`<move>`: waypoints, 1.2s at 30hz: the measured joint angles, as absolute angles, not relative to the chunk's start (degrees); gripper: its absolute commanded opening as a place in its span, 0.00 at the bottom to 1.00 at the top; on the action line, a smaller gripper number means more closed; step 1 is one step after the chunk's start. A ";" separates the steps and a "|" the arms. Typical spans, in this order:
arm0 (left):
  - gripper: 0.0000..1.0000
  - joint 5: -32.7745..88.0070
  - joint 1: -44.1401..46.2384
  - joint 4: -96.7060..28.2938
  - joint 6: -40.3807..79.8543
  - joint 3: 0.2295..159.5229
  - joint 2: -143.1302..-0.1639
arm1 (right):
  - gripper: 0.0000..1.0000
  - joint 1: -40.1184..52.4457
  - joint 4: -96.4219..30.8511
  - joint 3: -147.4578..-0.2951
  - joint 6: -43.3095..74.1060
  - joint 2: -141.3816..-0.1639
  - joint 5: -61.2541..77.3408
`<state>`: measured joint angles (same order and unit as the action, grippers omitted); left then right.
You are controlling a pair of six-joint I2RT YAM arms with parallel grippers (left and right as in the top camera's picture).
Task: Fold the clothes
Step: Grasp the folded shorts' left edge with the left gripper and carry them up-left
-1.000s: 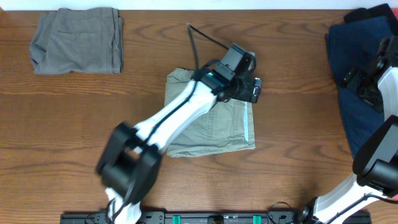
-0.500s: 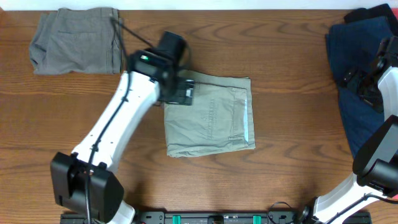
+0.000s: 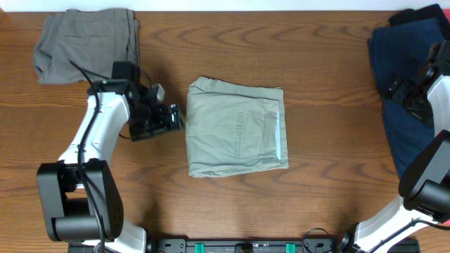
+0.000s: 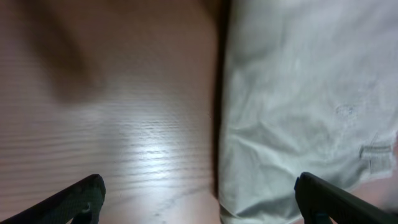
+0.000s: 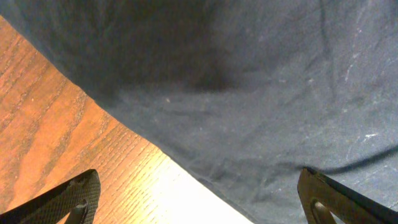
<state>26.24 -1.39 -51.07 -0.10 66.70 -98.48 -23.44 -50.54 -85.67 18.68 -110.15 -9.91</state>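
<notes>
- Left gripper (image 3: pixel 175 118): jaws spread wide, nothing between them. In the wrist view one fingertip (image 4: pixel 84 196) shows over bare table (image 3: pixel 330 147), the other over khaki cloth.
- It sits just beside the left edge of the khaki shorts (image 3: pixel 235 128), fingers pointing at them. Contact can't be made out from overhead.
- Right gripper (image 5: pixel 199 202): jaws parted too, empty, poised above the navy shorts (image 3: pixel 397 140) at the table's right side.
- Khaki shorts: mid-table, folded into a rough rectangle. The long axis runs far edge to near edge, skewed a little.
- A pale blue strip (image 3: pixel 282 135) runs down the right edge, along the long axis. A pocket seam lies just inside it, also lengthwise.
- Look: light khaki, soft wrinkles, far-left corner rounded. Layers show unevenly along the near edge.
- Grey-green shorts (image 3: pixel 88 46): far-left corner, folded flat, well apart from the khaki pair.
- Navy shorts: dark and loose, not squared up, running out of view on the right.
</notes>
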 measured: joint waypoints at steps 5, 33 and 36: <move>0.98 30.59 0.19 -44.51 -1.72 59.20 -98.48 | 0.99 -23.44 -50.52 -85.67 18.68 -110.15 -9.89; 0.06 30.61 7.62 -19.16 10.07 51.37 -101.19 | 0.99 -23.44 -50.52 -85.67 18.68 -110.15 -9.91; 0.06 27.97 7.62 -18.11 10.35 51.33 -102.06 | 0.99 -23.44 -50.54 -85.67 18.68 -110.15 -9.89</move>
<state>27.97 7.62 -18.11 10.35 51.33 -102.06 -23.44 -50.54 -85.67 18.68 -110.15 -9.89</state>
